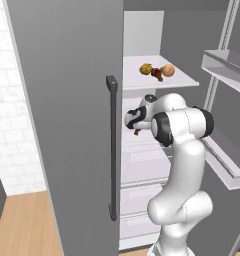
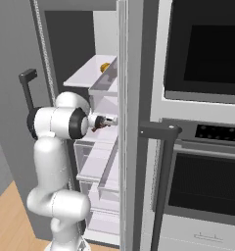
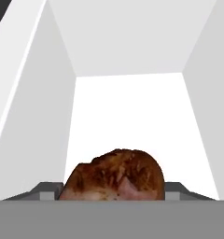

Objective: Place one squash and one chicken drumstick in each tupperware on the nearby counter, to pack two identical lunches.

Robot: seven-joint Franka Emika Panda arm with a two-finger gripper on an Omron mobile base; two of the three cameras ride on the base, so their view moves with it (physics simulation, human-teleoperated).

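Observation:
Inside the open fridge, my gripper (image 3: 114, 189) reaches onto the middle shelf. A dark reddish-brown chicken drumstick (image 3: 115, 175) fills the gap between the two fingertips, which press against its sides. From the left base view the gripper (image 1: 137, 129) is partly hidden behind my forearm, with a bit of the drumstick (image 1: 137, 132) showing below it. On the upper shelf lie a yellow lumpy squash (image 1: 146, 68), a tan squash (image 1: 168, 70) and a second drumstick (image 1: 157, 75) between them. The tupperware and the counter are out of view.
The grey fridge door with its dark vertical handle (image 1: 112, 150) stands close on the left. The other open door carries bins (image 1: 227, 65) on the right. White drawers (image 1: 142, 170) sit below the shelf. A wall oven (image 2: 202, 49) is built in beside the fridge.

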